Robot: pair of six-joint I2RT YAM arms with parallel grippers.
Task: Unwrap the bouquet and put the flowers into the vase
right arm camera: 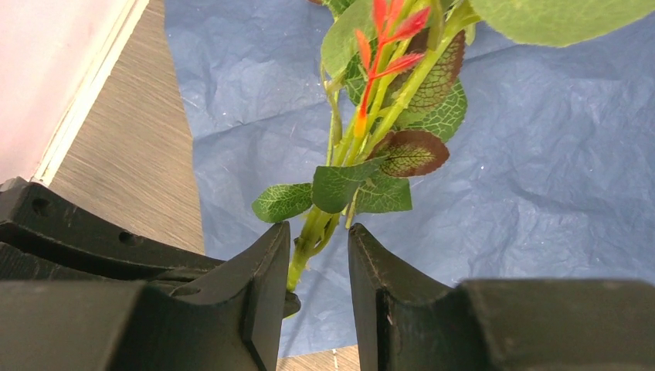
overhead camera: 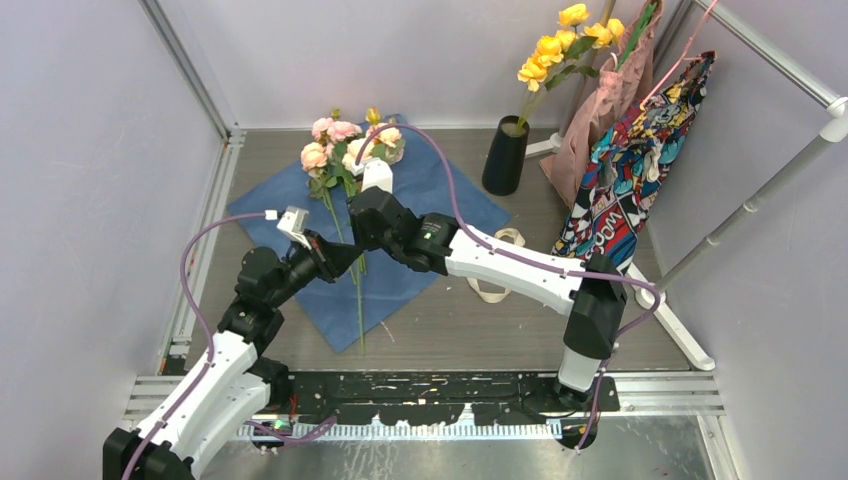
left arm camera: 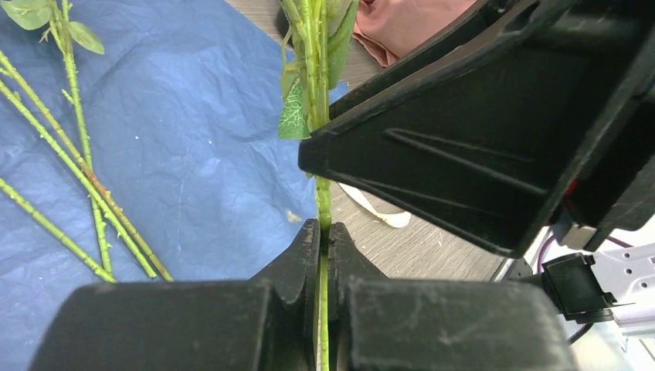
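Pinching thin green stem (left arm camera: 323, 202), crinkled blue paper (left arm camera: 193, 154)

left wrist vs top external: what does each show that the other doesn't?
Left wrist only: the left gripper shut on a green flower stem, seen close up, and the thorns on the loose stems.
Top external only: the black vase holding yellow flowers, the pink blooms, the patterned bag, both whole arms.
Both: the blue paper and the cream ribbon.
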